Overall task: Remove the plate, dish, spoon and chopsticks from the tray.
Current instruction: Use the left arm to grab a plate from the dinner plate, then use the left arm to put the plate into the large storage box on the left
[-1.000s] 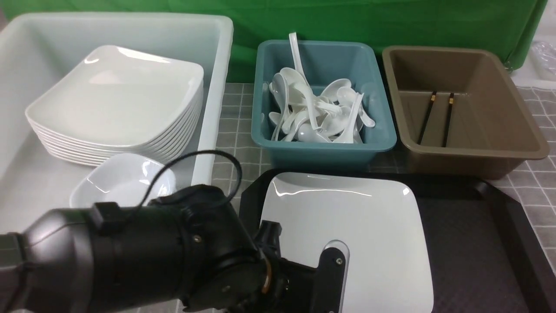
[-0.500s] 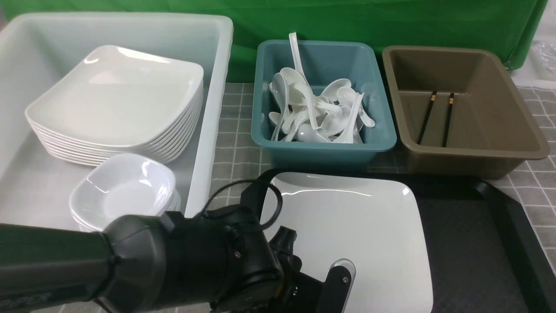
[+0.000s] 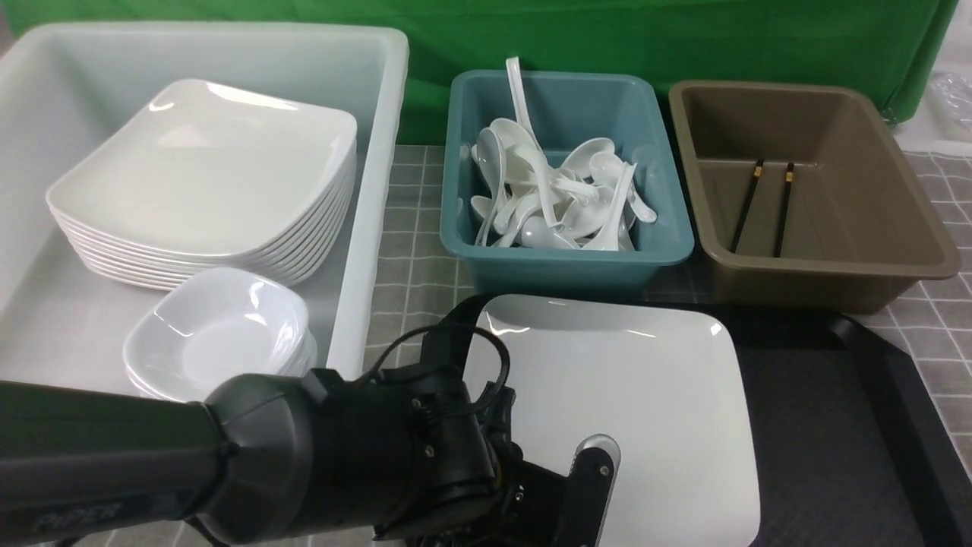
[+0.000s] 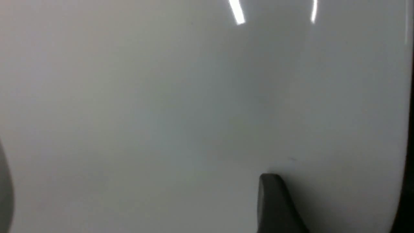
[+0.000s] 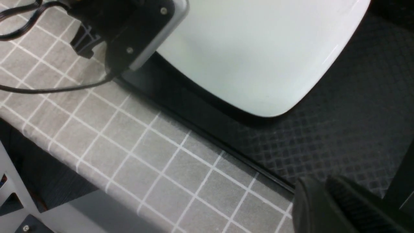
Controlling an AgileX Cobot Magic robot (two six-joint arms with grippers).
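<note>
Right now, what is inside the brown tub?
Only the chopsticks, lying side by side on the brown tub's floor. Its near wall hides the front strip of floor.

Left end effector (image 3: pixel 594 467) half open, arm low

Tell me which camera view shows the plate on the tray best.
The front view: almost the whole plate shows, with the tray under it. The left wrist view gives only a close-up of its glossy white surface; the right wrist view, just one rounded corner over the tray.
</note>
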